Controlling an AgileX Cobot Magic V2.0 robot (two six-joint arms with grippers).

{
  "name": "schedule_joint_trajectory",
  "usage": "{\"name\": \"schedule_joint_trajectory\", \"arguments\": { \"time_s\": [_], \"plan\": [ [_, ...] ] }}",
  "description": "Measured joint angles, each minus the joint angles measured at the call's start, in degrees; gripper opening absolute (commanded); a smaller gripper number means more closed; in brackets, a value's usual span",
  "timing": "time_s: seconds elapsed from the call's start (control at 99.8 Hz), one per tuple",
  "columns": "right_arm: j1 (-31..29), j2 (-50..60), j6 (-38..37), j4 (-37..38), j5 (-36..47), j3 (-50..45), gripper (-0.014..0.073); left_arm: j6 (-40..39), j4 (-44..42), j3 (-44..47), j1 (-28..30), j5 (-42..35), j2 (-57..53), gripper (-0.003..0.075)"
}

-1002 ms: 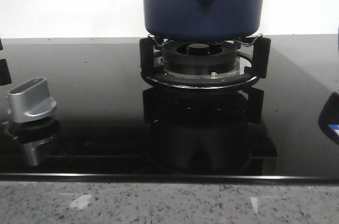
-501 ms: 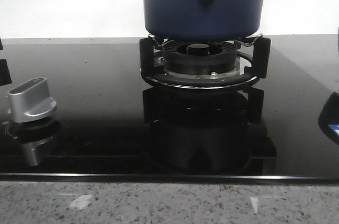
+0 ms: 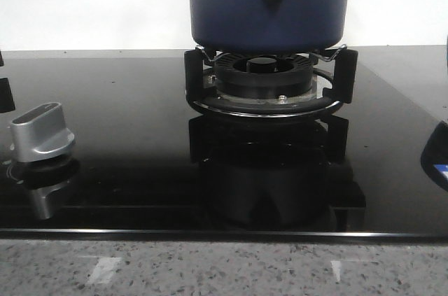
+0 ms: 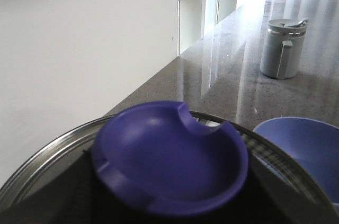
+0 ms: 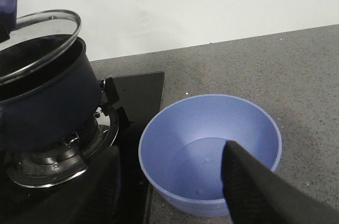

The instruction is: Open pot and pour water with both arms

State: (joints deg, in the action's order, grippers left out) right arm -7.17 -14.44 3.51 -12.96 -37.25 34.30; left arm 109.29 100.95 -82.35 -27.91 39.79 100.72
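The dark navy pot (image 3: 269,2) stands on the burner stand (image 3: 269,86); its pointed handle mount with a round hole faces the front camera. In the right wrist view the pot (image 5: 45,102) is open, and its glass lid (image 5: 42,36) hangs tilted just above the rim. My left gripper (image 4: 169,203) is shut on the lid's blue knob (image 4: 169,155), with the lid's metal rim (image 4: 47,155) around it. My right gripper (image 5: 180,192) is open and empty over the near edge of the light blue bowl (image 5: 209,144), to the right of the pot.
A silver stove knob (image 3: 42,131) sits at the left of the black glass hob (image 3: 126,135). A grey lidded jug (image 4: 283,48) stands farther along the speckled counter. A white wall runs behind the stove. My right arm's dark tip (image 3: 437,156) shows at the front view's right edge.
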Motion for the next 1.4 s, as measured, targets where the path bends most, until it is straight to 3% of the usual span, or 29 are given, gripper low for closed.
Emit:
{"name": "schedule_joint_trajectory", "arguments": {
  "time_s": [0.21, 0.611, 1.012, 1.402],
  "plan": [
    [0.0, 0.0, 0.0, 0.0, 0.4, 0.0, 0.0381, -4.7, -0.2, -0.1, 1.7, 1.0, -1.4, 0.0221],
    [0.0, 0.0, 0.0, -0.1, 1.7, -1.7, 0.0381, -12.7, -4.9, 1.0, 13.1, 10.1, -9.5, 0.0222],
    [0.4, 0.0, 0.0, -0.1, 1.7, -2.4, 0.0381, -13.3, -7.1, 20.5, 23.1, 12.2, -24.2, 0.0239],
    [0.7, -0.6, 0.0, -2.1, 0.7, -2.4, 0.0381, -10.4, -4.7, 27.1, 23.7, 12.0, -28.0, 0.0255]
  ]
}}
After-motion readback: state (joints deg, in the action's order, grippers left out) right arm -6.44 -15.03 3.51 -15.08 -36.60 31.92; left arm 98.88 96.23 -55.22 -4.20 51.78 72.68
